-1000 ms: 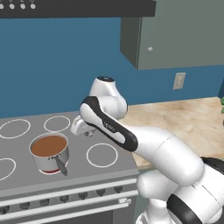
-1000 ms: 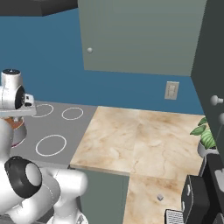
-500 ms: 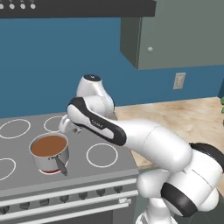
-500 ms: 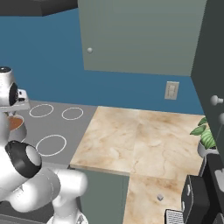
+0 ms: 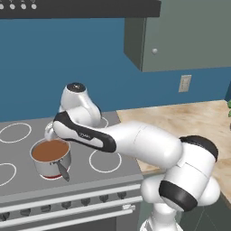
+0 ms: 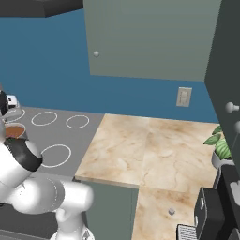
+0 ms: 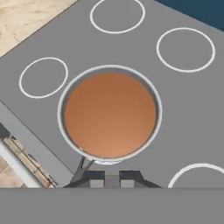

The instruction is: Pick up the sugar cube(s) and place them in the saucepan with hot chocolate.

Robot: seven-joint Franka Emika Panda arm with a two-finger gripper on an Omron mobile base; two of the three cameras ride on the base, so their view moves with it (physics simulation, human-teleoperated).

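Pincer (image 7: pixel 112 180) shut, over saucepan (image 7: pixel 109 114) w/ hot choc.

The left base view looked forward and down from behind the arm's left at the stove (image 5: pixel 27 180), with the saucepan with hot chocolate (image 5: pixel 51 156) near the front edge. The right base view faced the same stove (image 6: pixel 61 133) from the other side, taking in more marble counter (image 6: pixel 154 150). The hand view looked steeply down, close above the saucepan (image 7: pixel 110 114).
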